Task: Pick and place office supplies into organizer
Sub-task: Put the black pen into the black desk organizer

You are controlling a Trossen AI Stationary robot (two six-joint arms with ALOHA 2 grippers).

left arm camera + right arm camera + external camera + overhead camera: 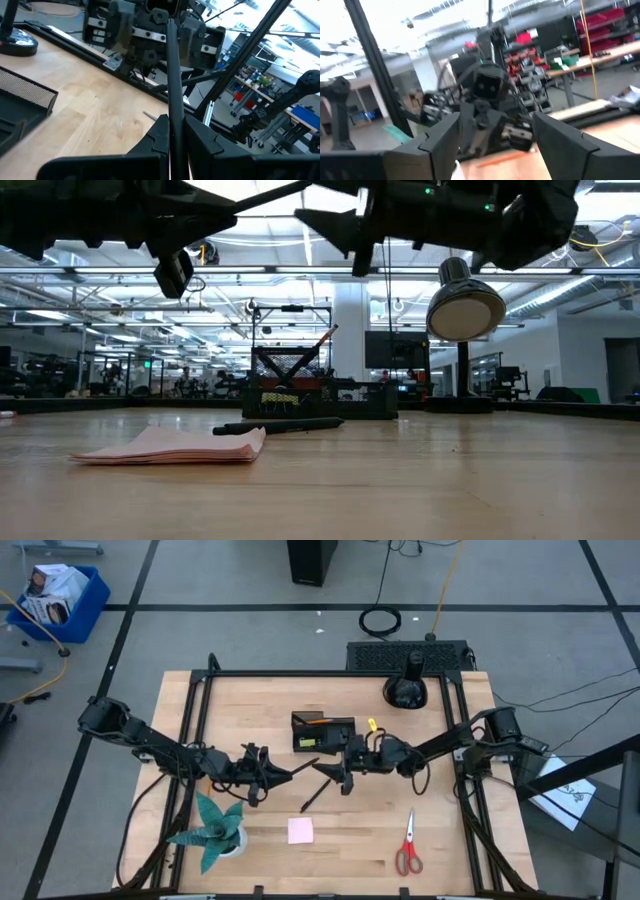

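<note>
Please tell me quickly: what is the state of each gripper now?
Left gripper: shut on a black pen.
Right gripper: open, holding nothing.

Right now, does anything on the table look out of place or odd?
Yes. The left gripper holds a black pen up in the air, pointing at the right gripper, whose fingers stand open. A second pen lies loose on the table, askew, outside the organizer.
</note>
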